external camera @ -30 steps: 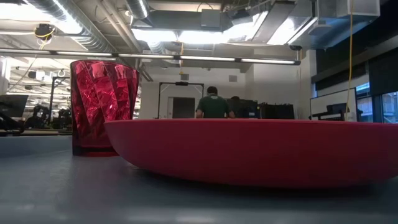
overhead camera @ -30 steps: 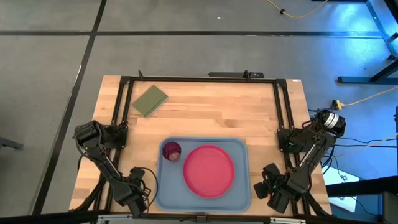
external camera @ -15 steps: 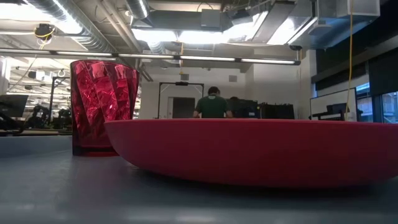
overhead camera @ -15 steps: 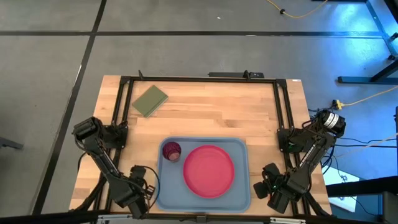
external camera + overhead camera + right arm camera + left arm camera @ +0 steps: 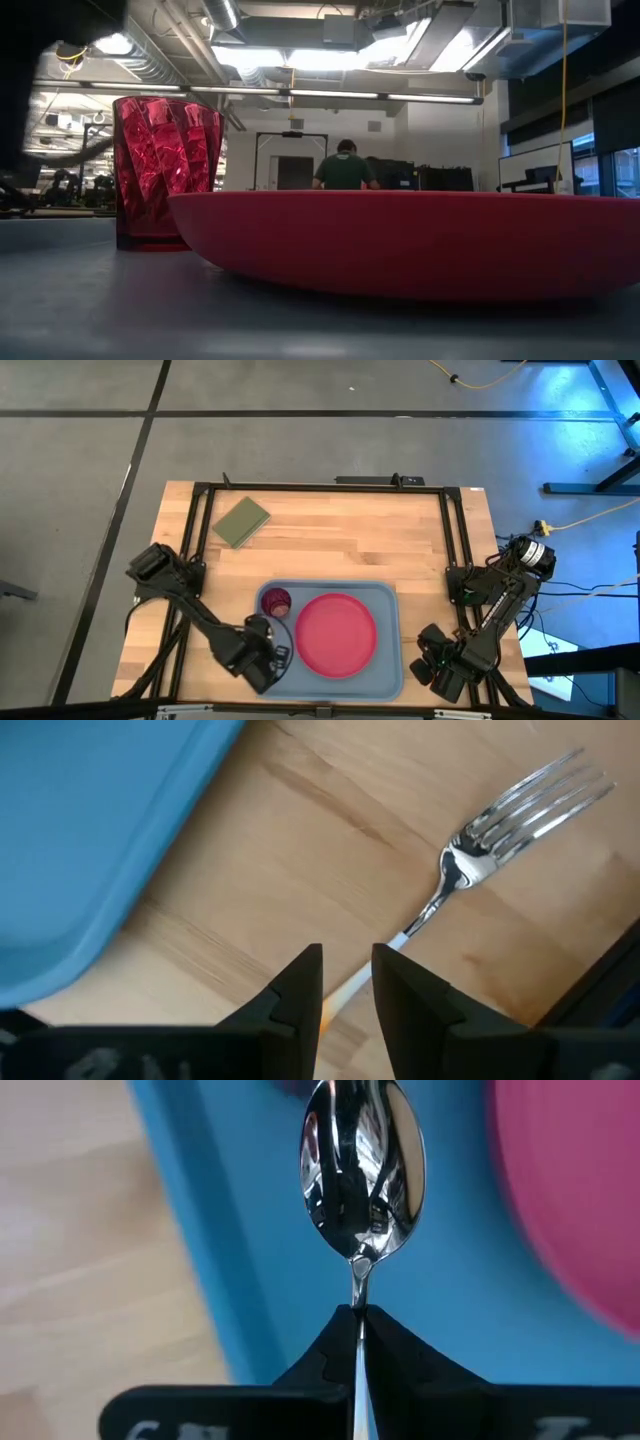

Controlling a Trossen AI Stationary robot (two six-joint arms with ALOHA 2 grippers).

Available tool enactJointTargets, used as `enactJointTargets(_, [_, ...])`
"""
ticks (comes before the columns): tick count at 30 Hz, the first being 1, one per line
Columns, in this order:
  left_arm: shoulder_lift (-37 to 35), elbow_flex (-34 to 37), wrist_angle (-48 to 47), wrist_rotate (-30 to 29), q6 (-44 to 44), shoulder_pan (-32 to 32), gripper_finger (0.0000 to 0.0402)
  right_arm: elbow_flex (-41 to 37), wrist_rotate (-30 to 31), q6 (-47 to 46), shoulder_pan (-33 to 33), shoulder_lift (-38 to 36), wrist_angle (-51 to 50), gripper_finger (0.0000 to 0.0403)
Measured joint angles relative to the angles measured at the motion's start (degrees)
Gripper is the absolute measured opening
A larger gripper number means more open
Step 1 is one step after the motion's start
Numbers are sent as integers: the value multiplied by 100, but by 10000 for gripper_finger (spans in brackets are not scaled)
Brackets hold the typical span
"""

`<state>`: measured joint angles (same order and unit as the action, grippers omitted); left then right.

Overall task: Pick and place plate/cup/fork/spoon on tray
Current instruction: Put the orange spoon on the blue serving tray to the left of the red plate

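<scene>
Left pincer [image 5: 358, 1318] clenched on spoon [image 5: 362, 1165], bowl jutting ahead over tray [image 5: 250, 1250], plate [image 5: 580, 1190] beside. Right pincer [image 5: 346, 982] slightly parted, fork [image 5: 500, 820] on desk [image 5: 330, 840] just ahead.

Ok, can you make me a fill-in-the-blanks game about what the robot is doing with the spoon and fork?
The left gripper is shut on the ____.
The cup and the plate both sit on the blue ____.
The fork lies on the wooden ____.
The plate's colour is ____.

Missing words: spoon, tray, table, pink-red.
</scene>
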<state>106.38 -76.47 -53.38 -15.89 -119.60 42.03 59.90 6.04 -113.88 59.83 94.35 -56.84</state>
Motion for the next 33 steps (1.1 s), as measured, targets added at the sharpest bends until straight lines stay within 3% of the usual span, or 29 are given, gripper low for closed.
enactJointTargets(9, [95,0,621,102,304,-413,4,0,37,603,8,0,6,94])
enactJointTargets(21, [545,1,910,494,121,-340,7,0,23,942,9,0,29,94])
enactJointTargets(33, [587,0,912,335,607,-416,8,0,-11,947,9,0,167,94])
